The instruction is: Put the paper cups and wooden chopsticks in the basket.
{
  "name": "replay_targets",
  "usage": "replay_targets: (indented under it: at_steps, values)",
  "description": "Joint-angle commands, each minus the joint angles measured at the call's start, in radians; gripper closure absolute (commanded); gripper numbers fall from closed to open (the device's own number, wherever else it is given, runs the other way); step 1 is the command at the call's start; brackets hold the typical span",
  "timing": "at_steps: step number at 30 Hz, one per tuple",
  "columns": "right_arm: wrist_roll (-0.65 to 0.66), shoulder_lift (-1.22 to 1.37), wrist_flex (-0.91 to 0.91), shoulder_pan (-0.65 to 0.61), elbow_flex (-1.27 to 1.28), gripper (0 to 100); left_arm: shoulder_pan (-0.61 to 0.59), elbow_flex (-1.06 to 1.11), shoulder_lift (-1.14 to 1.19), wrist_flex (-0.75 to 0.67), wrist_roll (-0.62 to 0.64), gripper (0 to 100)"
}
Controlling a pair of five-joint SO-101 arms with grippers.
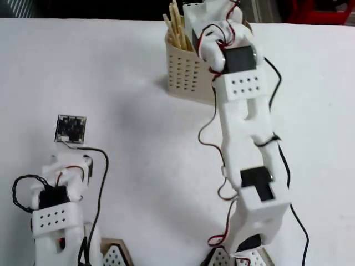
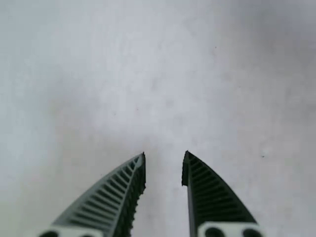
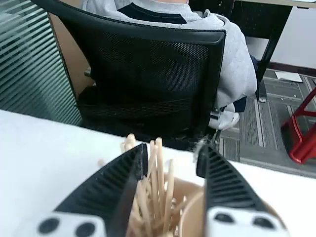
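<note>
Here left claw (image 2: 164,154) gapes empty over white table (image 2: 148,74), right claw (image 3: 171,147) likewise above basket (image 1: 186,72), black chair (image 3: 158,64) behind.

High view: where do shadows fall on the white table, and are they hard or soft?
High view: a soft grey shadow lies on the table just left of the basket, fading toward the middle; left wrist view: no hard shadow under the open left gripper, only faint mottling.

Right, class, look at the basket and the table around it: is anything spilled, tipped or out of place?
Nothing stands out. The cream perforated basket stands upright on the white table, with the wooden chopsticks bunched inside, leaning slightly. The right pincer hangs open above them; the left pincer is open over bare table.
</note>
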Motion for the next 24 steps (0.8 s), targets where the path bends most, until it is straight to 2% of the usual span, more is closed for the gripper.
replay_targets:
  at_steps: [1,2,7,13,18,24]
  values:
    - [-0.009,-0.150,0.150,0.008,-0.041,94.7,0.015,-0.003,-0.022,-0.023,-0.011,86]
    - [-0.009,-0.173,0.211,0.010,-0.041,98.1,0.015,-0.003,-0.022,-0.023,-0.011,86]
    - [0.000,-0.282,0.536,0.008,-0.041,97.7,0.064,-0.003,-0.022,-0.017,-0.015,87]
    - [0.000,-0.367,0.785,0.053,-0.040,98.1,0.090,-0.011,-0.024,-0.020,-0.009,87]
    - [0.000,-0.456,0.789,0.116,0.084,98.1,0.094,-0.026,-0.122,0.043,-0.009,97]
    - [0.000,-0.685,0.745,0.117,0.330,98.1,0.096,0.072,-0.486,0.173,-0.009,97]
